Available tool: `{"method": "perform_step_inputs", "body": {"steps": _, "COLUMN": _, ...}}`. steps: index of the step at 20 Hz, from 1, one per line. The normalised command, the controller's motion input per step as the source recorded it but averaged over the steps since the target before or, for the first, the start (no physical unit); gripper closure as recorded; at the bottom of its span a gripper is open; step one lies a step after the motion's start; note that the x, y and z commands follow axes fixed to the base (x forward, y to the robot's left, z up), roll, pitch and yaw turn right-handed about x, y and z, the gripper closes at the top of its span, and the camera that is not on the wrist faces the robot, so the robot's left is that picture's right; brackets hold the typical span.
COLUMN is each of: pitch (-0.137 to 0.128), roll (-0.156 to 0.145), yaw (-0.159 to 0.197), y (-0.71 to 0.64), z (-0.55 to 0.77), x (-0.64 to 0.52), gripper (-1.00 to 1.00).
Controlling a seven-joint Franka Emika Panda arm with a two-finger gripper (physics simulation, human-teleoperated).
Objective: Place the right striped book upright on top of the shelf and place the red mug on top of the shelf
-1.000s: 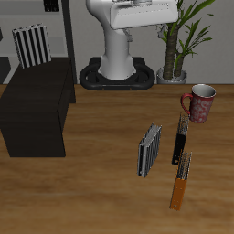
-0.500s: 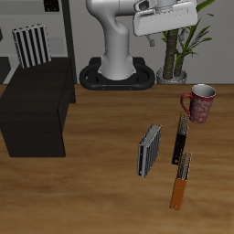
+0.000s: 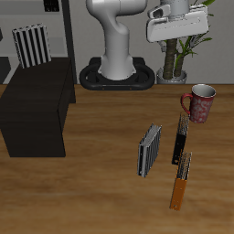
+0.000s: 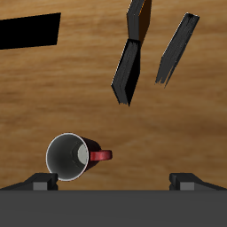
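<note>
Left striped book is upright on the shelf. Red mug waits on the table. My end effector is empty, fingers apart, above it.

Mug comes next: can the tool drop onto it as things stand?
Probably yes. The tool hangs high above the mug, which stands upright and apart from the books, with nothing over its open rim.

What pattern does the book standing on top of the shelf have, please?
Bold black-and-white vertical stripes on the book, seen best in the exterior view.
</note>
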Motion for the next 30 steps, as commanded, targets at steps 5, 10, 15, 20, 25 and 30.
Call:
{"method": "perform_step_inputs", "body": {"steps": 5, "pitch": -0.043, "roll": -0.162, "yaw": 0.048, "y": 0.37, "z": -0.13, "x": -0.14, "gripper": -1.0}}
{"method": "perform_step_inputs", "body": {"steps": 10, "pitch": 0.008, "roll": -0.09, "yaw": -0.034, "y": 0.37, "z": -0.07, "x": -0.01, "gripper": -1.0}}
{"method": "perform_step_inputs", "body": {"steps": 15, "pitch": 0.067, "roll": -0.103, "yaw": 0.004, "y": 0.32, "z": -0.12, "x": 0.07, "gripper": -1.0}}
{"method": "perform_step_inputs", "body": {"steps": 20, "pitch": 0.045, "roll": -0.032, "yaw": -0.02, "y": 0.31, "z": -0.12, "x": 0.21, "gripper": -1.0}}
{"method": "perform_step_inputs", "body": {"steps": 25, "pitch": 0.082, "roll": 0.036, "yaw": 0.013, "y": 0.57, "z": -0.22, "x": 0.12, "gripper": -1.0}}
{"method": "perform_step_inputs", "body": {"steps": 30, "pitch": 0.039, "roll": 0.002, "yaw": -0.018, "y": 0.45, "z": -0.11, "x": -0.02, "gripper": -1.0}}
